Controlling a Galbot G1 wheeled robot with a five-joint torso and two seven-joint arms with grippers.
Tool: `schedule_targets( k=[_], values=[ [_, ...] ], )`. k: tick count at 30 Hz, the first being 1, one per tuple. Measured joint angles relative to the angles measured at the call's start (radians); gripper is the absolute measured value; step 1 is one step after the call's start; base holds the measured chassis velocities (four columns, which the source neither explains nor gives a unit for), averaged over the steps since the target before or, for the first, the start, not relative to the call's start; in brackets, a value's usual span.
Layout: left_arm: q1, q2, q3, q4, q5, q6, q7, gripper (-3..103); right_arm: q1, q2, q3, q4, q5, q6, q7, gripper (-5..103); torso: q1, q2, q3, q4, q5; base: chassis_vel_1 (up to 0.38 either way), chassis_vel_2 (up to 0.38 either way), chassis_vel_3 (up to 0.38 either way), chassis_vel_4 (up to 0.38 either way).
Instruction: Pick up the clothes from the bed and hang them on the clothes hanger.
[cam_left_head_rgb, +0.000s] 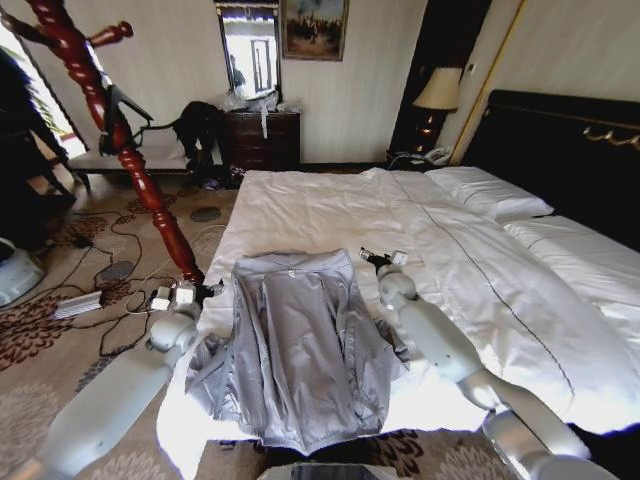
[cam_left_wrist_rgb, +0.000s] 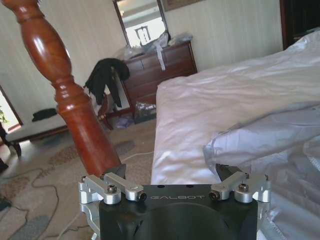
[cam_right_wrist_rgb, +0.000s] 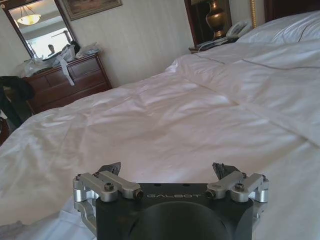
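The light grey jacket (cam_left_head_rgb: 295, 350) lies spread flat on the foot end of the bed (cam_left_head_rgb: 330, 210), collar pointing up the bed. My left gripper (cam_left_head_rgb: 190, 293) hovers open at the bed's left edge beside the jacket's shoulder. In the left wrist view its fingertips (cam_left_wrist_rgb: 120, 171) stand wide apart, with a fold of the jacket (cam_left_wrist_rgb: 270, 140) close to one of them. My right gripper (cam_left_head_rgb: 380, 262) is open just past the jacket's other shoulder, over bare duvet (cam_right_wrist_rgb: 165, 115). A thin black shape that looks like the clothes hanger (cam_left_head_rgb: 128, 108) hangs on the wooden stand.
A red-brown wooden coat stand (cam_left_head_rgb: 120, 150) rises right beside the bed's left edge, close to my left arm. Cables and a power strip (cam_left_head_rgb: 78, 304) lie on the carpet. A dresser (cam_left_head_rgb: 262, 140), a black garment heap (cam_left_head_rgb: 198, 125), pillows (cam_left_head_rgb: 490, 192) and the dark headboard (cam_left_head_rgb: 570, 150) lie beyond.
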Motion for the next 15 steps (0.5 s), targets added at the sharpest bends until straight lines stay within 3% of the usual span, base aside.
schedule_targets(
  k=[3, 6, 8, 11, 13, 15],
  values=[
    [0.075, 0.007, -0.053, -0.051, 0.018, -0.011, 0.008, 100, -0.043, -0.029, 0.023, 0.036, -0.041, 0.004, -0.009, 100, 0.0, 0.0, 0.0, -0.0003, 0.0002, 0.0, 0.0, 0.0, 0.0],
    [0.275, -0.014, -0.186, -0.147, 0.056, -0.04, 0.03, 100, -0.202, -0.082, 0.097, 0.159, -0.147, 0.03, -0.027, 100, 0.0, 0.0, 0.0, 0.0001, 0.0005, 0.0, 0.0, 0.0, 0.0],
    [0.303, -0.028, -0.206, -0.158, 0.066, -0.046, 0.031, 100, -0.245, -0.092, 0.114, 0.188, -0.181, 0.038, -0.032, 100, 0.0, 0.0, 0.0, 0.0002, 0.0005, 0.0, 0.0, 0.0, 0.0],
    [0.437, -0.149, -0.32, -0.209, 0.109, -0.102, 0.055, 100, -0.45, -0.125, 0.219, 0.334, -0.406, 0.099, -0.063, 100, 0.0, 0.0, 0.0, -0.0004, -0.0001, 0.0, 0.0, 0.0, 0.0],
    [0.455, -0.17, -0.338, -0.219, 0.11, -0.112, 0.059, 100, -0.481, -0.125, 0.241, 0.356, -0.433, 0.106, -0.069, 100, 0.0, 0.0, 0.0, -0.0003, -0.0001, 0.0, 0.0, 0.0, 0.0],
    [0.502, -0.231, -0.384, -0.261, 0.116, -0.136, 0.072, 100, -0.604, -0.112, 0.332, 0.441, -0.495, 0.117, -0.079, 100, 0.0, 0.0, 0.0, 0.0003, -0.0002, 0.0, 0.0, 0.0, 0.0]
  ],
)
